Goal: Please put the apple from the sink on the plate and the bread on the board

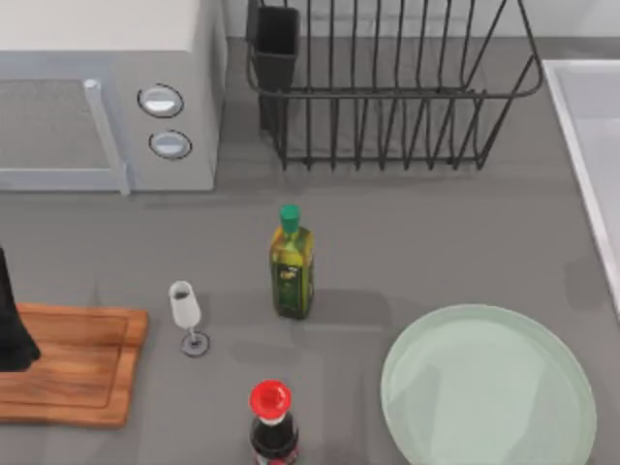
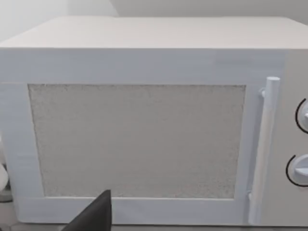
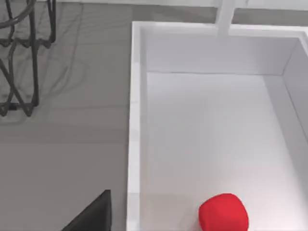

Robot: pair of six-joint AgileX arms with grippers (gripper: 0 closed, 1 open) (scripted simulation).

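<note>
The red apple (image 3: pixel 224 214) lies on the floor of the white sink (image 3: pixel 134 120), away from the wall that borders the counter. My right gripper (image 3: pixel 94 216) hovers over the grey counter just outside that wall, apart from the apple. The sink's rim (image 1: pixel 581 145) runs along the table's right edge. The pale green plate (image 1: pixel 489 387) lies bare at the front right. The wooden board (image 1: pixel 73 363) lies at the front left, and my left gripper (image 1: pixel 12 325) stands over its left end, facing the microwave (image 2: pixel 139 139). The bread is out of view.
A white microwave (image 1: pixel 107 97) fills the back left and a black wire dish rack (image 1: pixel 387 87) stands at the back centre. A green-capped oil bottle (image 1: pixel 292 262), a small wine glass (image 1: pixel 186 315) and a red-capped dark bottle (image 1: pixel 272 421) stand between board and plate.
</note>
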